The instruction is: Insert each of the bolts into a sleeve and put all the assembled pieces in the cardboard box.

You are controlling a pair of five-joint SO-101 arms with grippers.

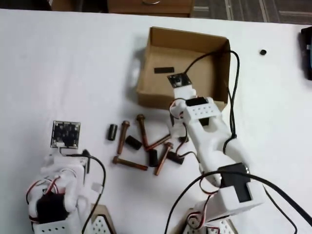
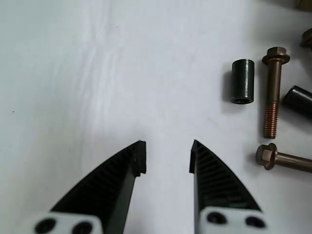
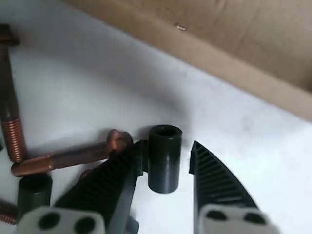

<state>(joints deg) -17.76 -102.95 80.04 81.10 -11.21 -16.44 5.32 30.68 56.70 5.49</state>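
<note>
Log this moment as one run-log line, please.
left end effector: open over table | right end effector: open around upright sleeve by cardboard box | bolts: loose on table

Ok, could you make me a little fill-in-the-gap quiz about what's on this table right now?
1. The sleeve between the right arm's jaws stands ___.
2. The left arm's jaws are ___, over bare table.
3. The bolts are coppery; the sleeves are ___.
Missing words: upright; open; black.
</note>
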